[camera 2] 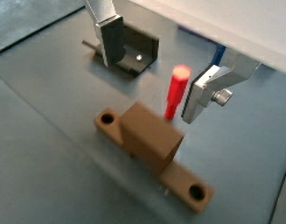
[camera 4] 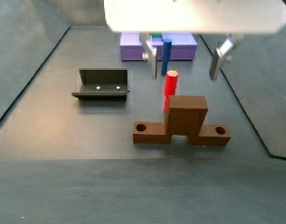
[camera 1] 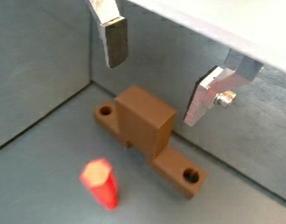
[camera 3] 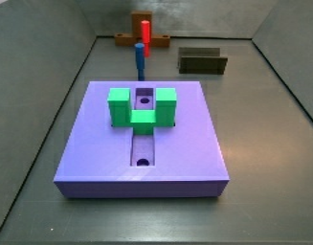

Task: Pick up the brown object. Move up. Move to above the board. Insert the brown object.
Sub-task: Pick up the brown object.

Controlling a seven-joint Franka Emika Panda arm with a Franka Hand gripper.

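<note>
The brown object (camera 4: 184, 122) is an orange-brown bar with a raised block at its middle and a round hole at each end. It lies flat on the grey floor and shows in both wrist views (camera 1: 149, 131) (camera 2: 151, 144) and at the far end in a side view (camera 3: 130, 39). My gripper (camera 4: 187, 48) hangs open and empty above it, its jaws wide apart in both wrist views (camera 1: 160, 70) (camera 2: 156, 70). The purple board (camera 3: 185, 144) with the green bracket (camera 3: 142, 107) lies apart from it, also in a side view (camera 4: 136, 45).
A red peg, with a blue one beyond it, stands upright right behind the brown object (camera 2: 177, 87) (camera 3: 142, 43). The dark fixture (camera 4: 101, 85) stands beside it (camera 2: 133, 48) (camera 3: 202, 61). Grey walls enclose the floor.
</note>
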